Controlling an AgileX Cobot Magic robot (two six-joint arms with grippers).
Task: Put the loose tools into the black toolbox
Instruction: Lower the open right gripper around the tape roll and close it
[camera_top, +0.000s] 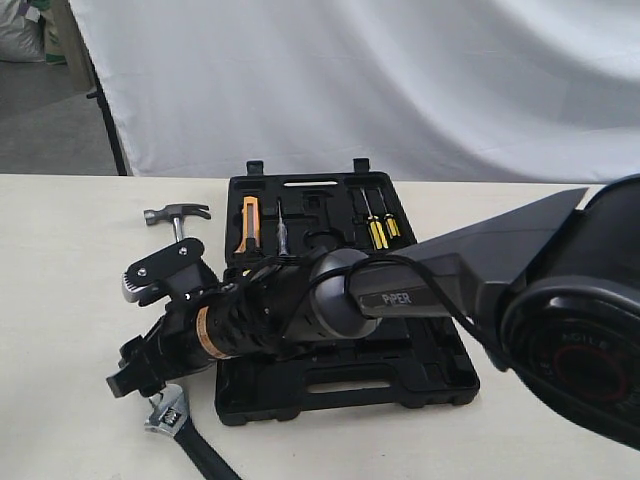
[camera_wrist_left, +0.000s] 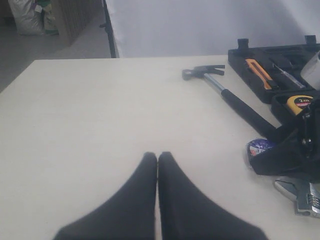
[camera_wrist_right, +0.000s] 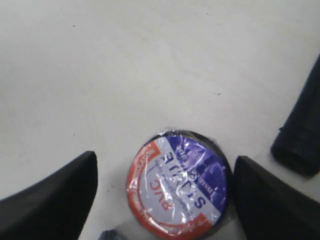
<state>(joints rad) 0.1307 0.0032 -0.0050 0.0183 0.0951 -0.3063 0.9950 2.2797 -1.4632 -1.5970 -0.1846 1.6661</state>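
I am reading "PiPER" in pale letters on the dark forearm link of the right arm (camera_top: 398, 298), which is stretching across the black toolbox (camera_top: 440, 375) in the exterior view. The yellow tape measure (camera_wrist_left: 301, 102) is showing "2m" on its round yellow face in the left wrist view. The tape roll (camera_wrist_right: 179, 186), lying flat on the worktop (camera_wrist_right: 125, 75), is carrying a red, white and blue label: I am making out "PVC" in large letters on the white band and a word that seems to begin "Insul" on the blue part. The small print round the red rim is blurring too much for me to read
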